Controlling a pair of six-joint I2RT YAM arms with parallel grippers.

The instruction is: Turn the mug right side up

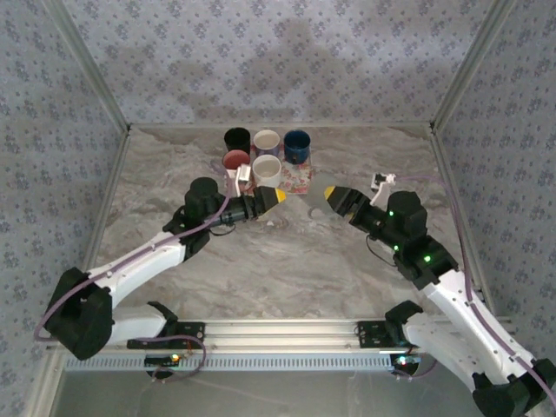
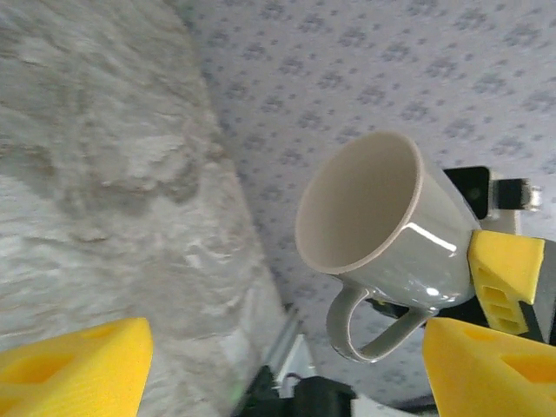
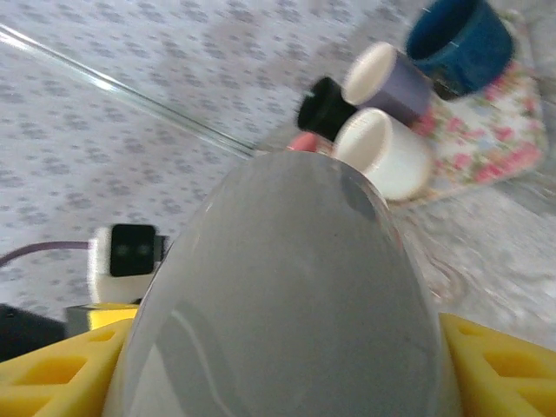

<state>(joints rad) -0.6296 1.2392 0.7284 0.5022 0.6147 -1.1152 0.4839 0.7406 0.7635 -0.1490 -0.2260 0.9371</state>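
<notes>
rail (image 1: pixel 278 332) w/ both arm bases sits closest, along the bottom edge of the top view. far left, the left arm (image 1: pixel 148 256) reaches diagonally up over the marbled table (image 1: pixel 287 269). next, left gripper (image 1: pixel 280 198): released, yellow fingers (image 2: pixel 78 365) spread wide, nothing betw them, and clear of the mug. behind it, at the back of the table, a bunch of cups: black cup (image 1: pixel 236 138) and red cup (image 1: pixel 235 160) on the left, lilac cup (image 1: pixel 267 141) and white cup (image 1: pixel 267 167) in the middle, blue cup (image 1: pixel 297 145) on the right, standing on a floral mat (image 1: pixel 298 181). now centre: grey mug (image 2: pixel 373 217), just right of the left gripper's tips, betw the two grippers. it's on its side, not upright; mouth points straight at the left wrist cam, cream inside, handle (image 2: pixel 334 330) on the lower side in that view. can't tell if it touches the table. right gripper (image 1: pixel 329 194) has it, clamped on the mug's body, a yellow finger (image 3: pixel 504 365) on each side of the grey wall in the right wrist view. right arm (image 1: pixel 434 269) runs down to the bottom right corner, green leds lit on it.
</notes>
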